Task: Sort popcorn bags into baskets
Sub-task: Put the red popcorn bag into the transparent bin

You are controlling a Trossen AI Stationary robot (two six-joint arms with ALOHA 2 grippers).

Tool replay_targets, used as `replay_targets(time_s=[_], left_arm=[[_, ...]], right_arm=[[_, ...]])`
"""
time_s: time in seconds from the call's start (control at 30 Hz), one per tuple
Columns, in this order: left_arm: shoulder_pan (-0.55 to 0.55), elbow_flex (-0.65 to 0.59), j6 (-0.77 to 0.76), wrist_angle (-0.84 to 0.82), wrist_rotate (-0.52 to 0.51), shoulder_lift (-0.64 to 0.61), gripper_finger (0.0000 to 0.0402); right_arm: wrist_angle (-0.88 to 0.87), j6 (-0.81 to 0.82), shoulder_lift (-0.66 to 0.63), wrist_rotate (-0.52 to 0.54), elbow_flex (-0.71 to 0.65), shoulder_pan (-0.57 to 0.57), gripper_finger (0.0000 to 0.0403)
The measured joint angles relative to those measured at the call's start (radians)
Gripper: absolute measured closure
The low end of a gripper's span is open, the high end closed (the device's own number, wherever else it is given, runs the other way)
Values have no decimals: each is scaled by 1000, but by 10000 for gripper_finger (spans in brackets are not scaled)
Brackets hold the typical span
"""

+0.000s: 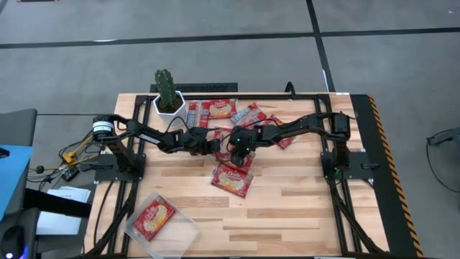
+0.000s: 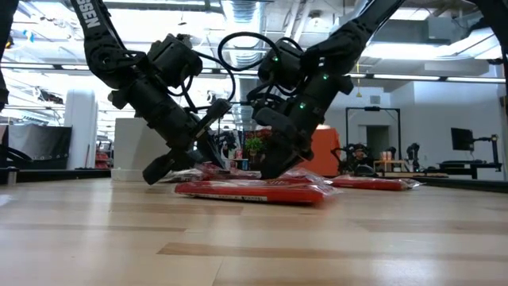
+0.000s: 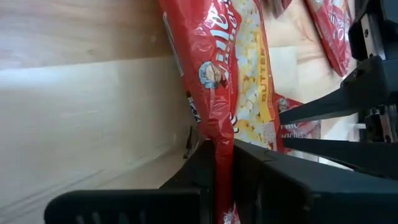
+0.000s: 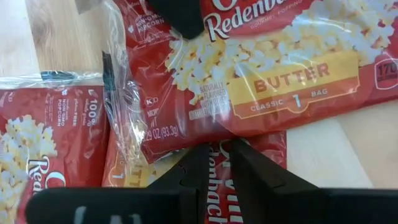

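Left gripper (image 1: 215,146) sits low at mid-table, and in its wrist view we see its fingers (image 3: 211,165) pinched on the edge of a popcorn bag (image 3: 233,81). Right gripper (image 1: 239,152) sits just beside it, tip down over the same cluster; its fingers (image 4: 198,163) stand narrowly apart over a lower bag (image 4: 217,186), and we cannot tell whether they hold it.

We log the rest by size:
- Wooden table (image 1: 302,208), both arms reaching in from its sides toward the middle.
- Clear basket (image 1: 188,237) near the front-left corner, well apart from the grippers, with one bag (image 1: 154,218) lying flat inside.
- Row of bags (image 1: 219,109) along the back edge, beside the cactus pot, several overlapping.
- Two stacked bags (image 1: 231,179) just in front of the grippers, on bare wood.
- White cactus pot (image 1: 169,103) at the back left, cactus upright.

From the low view we note both grippers angled down onto a flat red packet (image 2: 246,189), with another packet (image 2: 373,183) lying further right.
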Motion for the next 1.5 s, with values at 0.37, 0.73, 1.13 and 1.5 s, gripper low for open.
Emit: replay_targets(time_s=[0.37,0.73,1.13,1.5], left_arm=[[-14,10,4,-73,11,-155,397],[-210,103,19,-588,86,-493,399],[-906,256,-596,-921,-351,-598,399],[-1270,547,-945,-1137,-467,-299,398]], right_arm=[[-134,-25,-99,5,-3,20,310],[-308,-39,-331,27,-4,53,310],[-392,-23,-542,186,-3,99,310],[-403,-17,-548,186,-4,133,310]])
